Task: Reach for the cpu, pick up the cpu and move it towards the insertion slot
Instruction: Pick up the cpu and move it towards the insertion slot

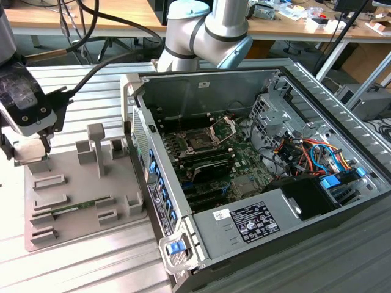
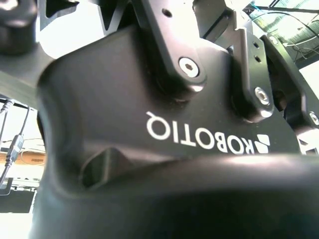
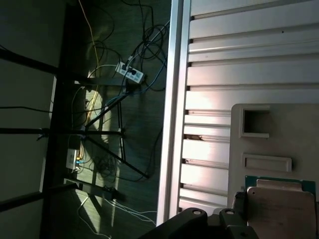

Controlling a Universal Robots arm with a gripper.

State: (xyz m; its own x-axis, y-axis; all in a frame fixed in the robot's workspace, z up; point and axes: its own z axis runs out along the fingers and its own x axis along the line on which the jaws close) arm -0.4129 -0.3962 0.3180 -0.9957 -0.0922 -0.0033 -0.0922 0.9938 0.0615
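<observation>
You have the gripper [image 1: 29, 154] at the exterior view's left, low over the far left corner of the grey tray [image 1: 79, 204] and close to that view's border. The tray sits on a ribbed metal table [image 1: 91, 85]. In the first wrist view the table's long straight edge [image 3: 174, 99] runs near the tray's corner, and past it the floor lies well below with a tangle of cables and a power strip [image 3: 130, 73]. Bare ribbed table lies open on the far side of the tray. On the tray a tall raised block [image 1: 96, 146] stands between the gripper and the computer case [image 1: 244, 235]. The upright side wall [image 1: 143, 140] of the case rises just beside the tray's edge on the exterior view's right. The arm's elbow [image 1: 211, 24] hangs above the far wall of the case.

The cpu [image 3: 279, 209] appears in the first wrist view as a pale silvery square with a green rim, held between the gripper's fingers above the tray. It is just beside the gripper's dark linkage [image 3: 209, 224]. The gripper is partly open. The insertion slot [image 1: 199, 141] sits inside the case on the green board with its metal frame raised, well apart from the gripper, with the case wall between them
</observation>
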